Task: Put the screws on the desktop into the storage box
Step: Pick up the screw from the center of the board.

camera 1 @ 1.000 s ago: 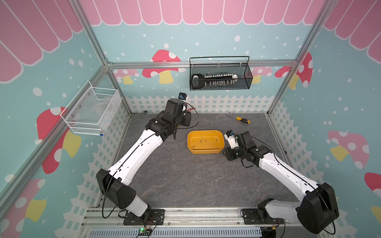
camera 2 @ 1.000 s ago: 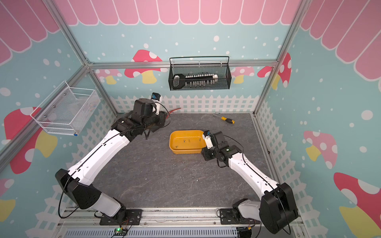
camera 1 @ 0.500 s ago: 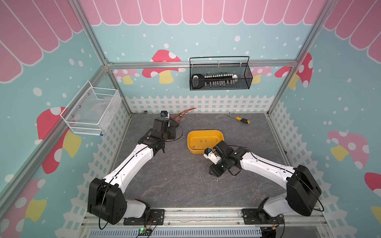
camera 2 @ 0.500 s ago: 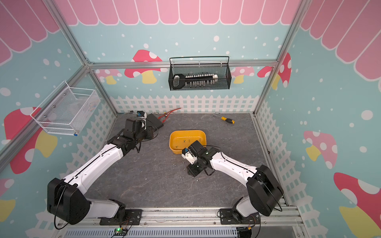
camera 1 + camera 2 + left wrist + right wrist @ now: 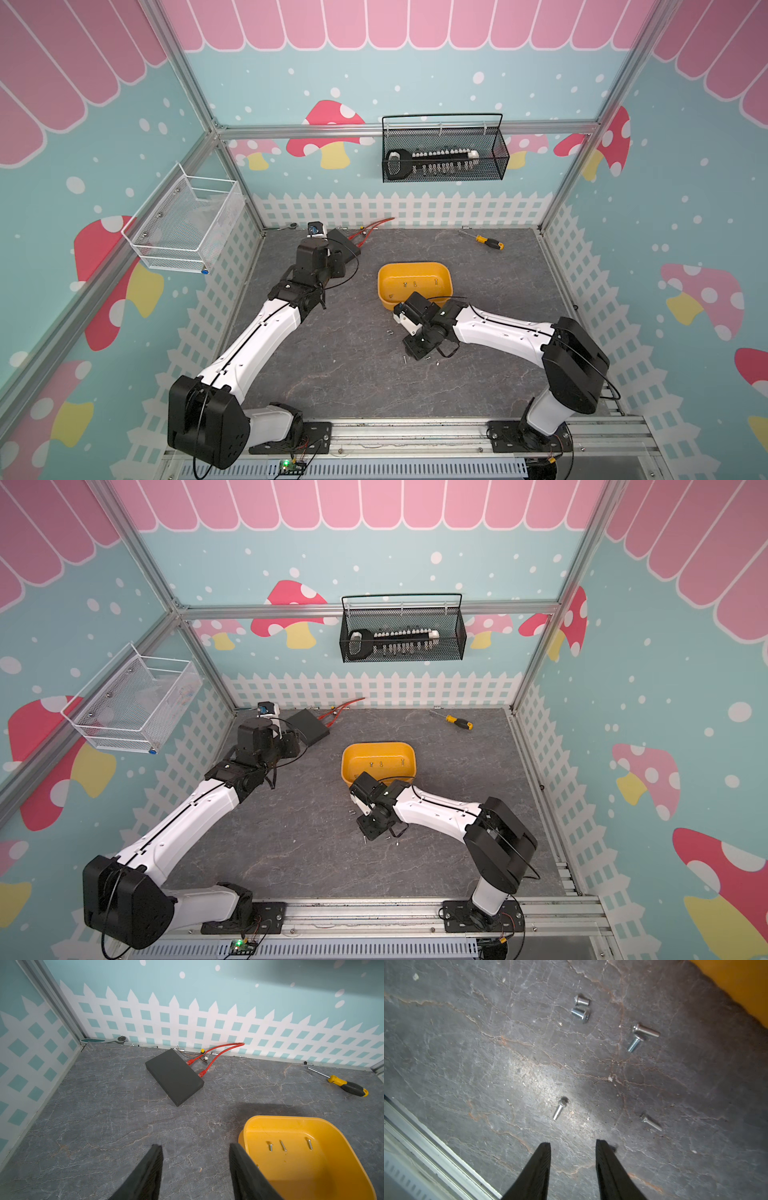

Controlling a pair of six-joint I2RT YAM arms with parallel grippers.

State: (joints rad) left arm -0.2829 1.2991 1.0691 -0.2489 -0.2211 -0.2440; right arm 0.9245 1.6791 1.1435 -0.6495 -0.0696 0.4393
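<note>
The yellow storage box point(image 5: 413, 282) point(image 5: 378, 760) stands mid-desktop, and four screws point(image 5: 270, 1147) lie on its floor. Several more silver screws lie loose on the grey marbled desktop point(image 5: 332, 353) in front of the box. In the right wrist view the nearest screw point(image 5: 560, 1108) lies just ahead of the fingertips, with a pair point(image 5: 580, 1014) and others point(image 5: 646, 1030) farther off. My right gripper point(image 5: 573, 1144) point(image 5: 419, 351) hangs open over this patch, holding nothing. My left gripper point(image 5: 195, 1147) point(image 5: 336, 264) is open and empty, left of the box.
A flat black box point(image 5: 174, 1076) with red cables point(image 5: 220, 1051) lies near the back wall. A yellow-and-black screwdriver point(image 5: 484, 241) lies at the back right. A black wire basket point(image 5: 442, 153) of bits and a white wire basket point(image 5: 187, 226) hang on the walls. The front rail point(image 5: 425, 1147) runs close by.
My right arm swung from beside the box's right end to the loose screws in front of it. My left arm drew back leftwards, away from the box.
</note>
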